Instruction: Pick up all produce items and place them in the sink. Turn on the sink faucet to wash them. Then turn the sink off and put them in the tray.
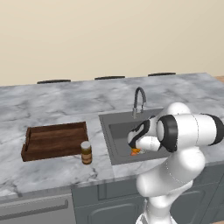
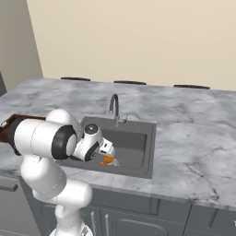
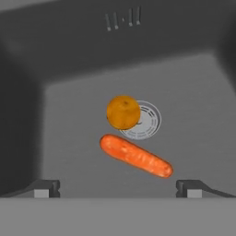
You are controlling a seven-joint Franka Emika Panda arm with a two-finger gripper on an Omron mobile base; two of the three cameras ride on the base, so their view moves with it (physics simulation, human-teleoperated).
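A round orange fruit (image 3: 123, 112) lies on the floor of the dark grey sink (image 3: 193, 106), partly over the silver drain (image 3: 150, 120). Just in front of it rests an orange-red carrot-like piece (image 3: 136, 156), lying slantwise. My gripper (image 3: 118, 190) hangs open above them inside the basin, its fingertips (image 3: 46, 188) spread wide and holding nothing. From the base, the hand (image 1: 141, 136) reaches down into the sink (image 1: 118, 131) over the orange produce (image 1: 135, 152). The gooseneck faucet (image 1: 139, 98) stands at the back rim with no water showing. The wooden tray (image 1: 52, 140) sits to the sink's left.
A brown jar with a pale lid (image 1: 86, 152) stands on the marble counter (image 1: 52, 105) between the tray and the sink. My arm's large white elbow (image 1: 192, 131) hangs over the sink's front right. Dark chair backs (image 1: 109, 78) line the counter's far edge.
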